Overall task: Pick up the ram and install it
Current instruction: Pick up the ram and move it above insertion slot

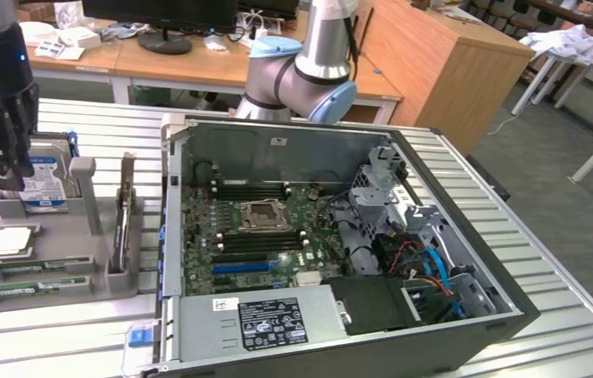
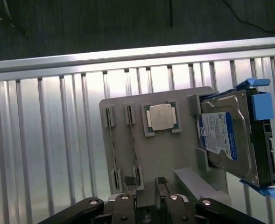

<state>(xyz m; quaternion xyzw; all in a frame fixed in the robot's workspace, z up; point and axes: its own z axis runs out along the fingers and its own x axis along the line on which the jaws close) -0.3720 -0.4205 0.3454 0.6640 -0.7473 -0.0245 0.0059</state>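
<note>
Wooden desks stand behind a slatted metal table [image 1: 86,118] that carries an open computer case [image 1: 506,307] and a grey parts tray [image 1: 65,252]. The hand [image 1: 2,161] hangs above the tray, its jaws apart and holding nothing.

The ram [image 2: 132,144] stands on edge in a slot of the tray below the hand. In the wrist view it is just beyond one of the fingertips [image 2: 128,184]. A second stick [image 2: 111,140] sits in the neighbouring slot, a little farther from the hand. A processor chip [image 2: 161,116] and a hard drive [image 2: 226,140] lie off to the hand's other side.

The main risk I see is the closeness of the two sticks. If the hand comes down slightly off line, a finger could land on the ram's edge or push into the neighbouring stick. The ram is thin, so a grip that is not square could tilt it or let it slip. A tilted stick would probably not seat cleanly in the black memory slots [image 1: 249,189]. The tray could also slide on the table if it is pressed from the side.
</note>
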